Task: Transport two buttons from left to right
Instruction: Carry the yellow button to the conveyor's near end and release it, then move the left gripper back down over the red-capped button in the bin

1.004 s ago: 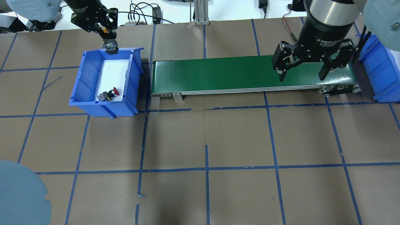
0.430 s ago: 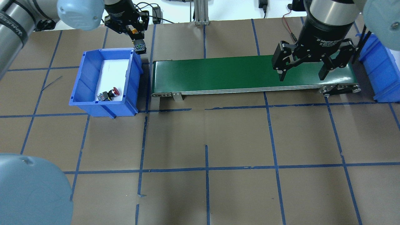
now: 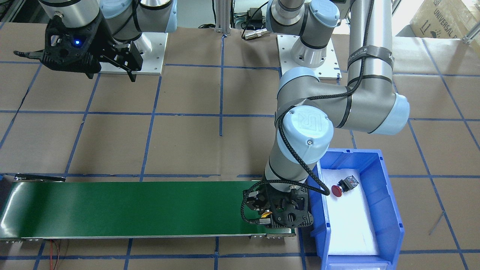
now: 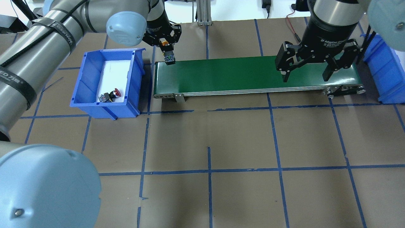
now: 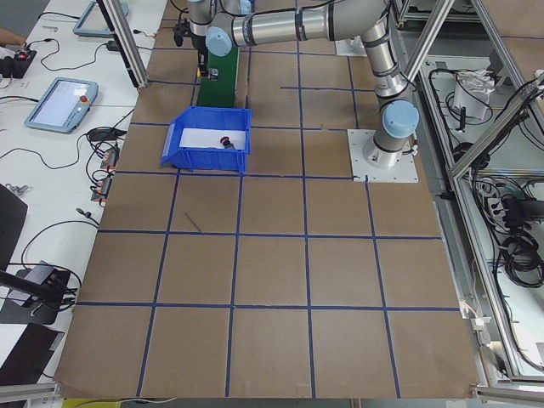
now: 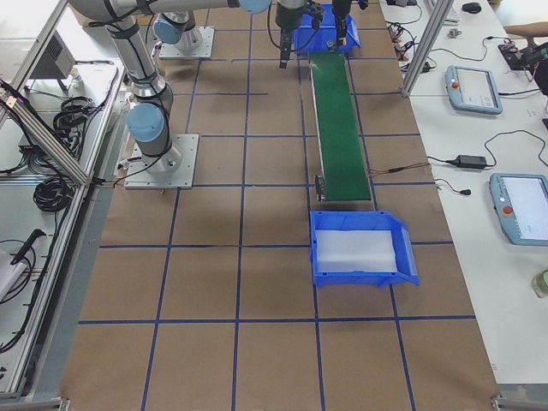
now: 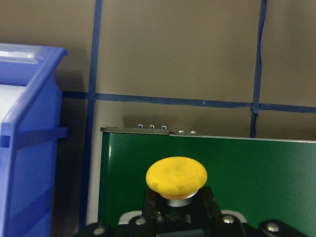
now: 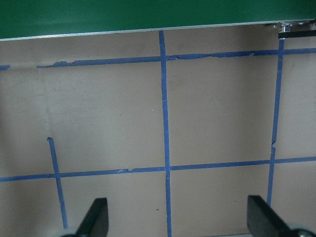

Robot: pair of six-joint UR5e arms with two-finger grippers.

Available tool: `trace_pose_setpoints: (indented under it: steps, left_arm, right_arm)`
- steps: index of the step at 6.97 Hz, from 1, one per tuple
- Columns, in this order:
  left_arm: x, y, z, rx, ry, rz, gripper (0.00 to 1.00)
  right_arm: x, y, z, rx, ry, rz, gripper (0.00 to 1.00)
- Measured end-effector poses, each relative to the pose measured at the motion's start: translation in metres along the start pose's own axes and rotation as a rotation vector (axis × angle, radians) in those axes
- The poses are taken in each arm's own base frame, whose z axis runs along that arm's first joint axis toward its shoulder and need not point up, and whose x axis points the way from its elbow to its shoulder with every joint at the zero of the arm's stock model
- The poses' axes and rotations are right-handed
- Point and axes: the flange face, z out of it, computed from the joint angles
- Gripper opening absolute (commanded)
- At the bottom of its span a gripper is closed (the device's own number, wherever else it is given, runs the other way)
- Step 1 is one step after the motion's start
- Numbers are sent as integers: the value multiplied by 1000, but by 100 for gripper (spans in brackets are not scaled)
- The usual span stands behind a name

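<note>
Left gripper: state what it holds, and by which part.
The left gripper holds the yellow-capped button by its black body, with the cap exposed. The right gripper is open and empty.

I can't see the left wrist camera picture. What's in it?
A yellow button fills the bottom middle, held over the end of a green belt. A blue bin stands at the left edge, and brown table with blue tape lines lies behind.

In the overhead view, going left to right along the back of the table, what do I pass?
A blue bin holding the red button → left gripper holding the yellow button → right gripper → second blue bin.
</note>
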Motion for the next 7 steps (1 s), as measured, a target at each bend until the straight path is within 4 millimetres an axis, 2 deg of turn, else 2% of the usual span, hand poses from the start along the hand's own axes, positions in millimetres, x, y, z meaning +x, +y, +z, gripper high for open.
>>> trace_pose_setpoints:
  steps: [2,3,5,7]
  left_arm:
    - [5,-3,27,-19,-2,7,23]
    - [7,-4,36,-21,-2,8,97]
    - [7,-3,37,-20,-4,6,100]
    - [4,-3,23,-2,-3,5,100]
  right_arm:
    - [0,0,0,0,0,0,100]
    - [0,0,0,0,0,0,100]
    - [0,0,0,-1,0,0,100]
    - [0,0,0,-1,0,0,100]
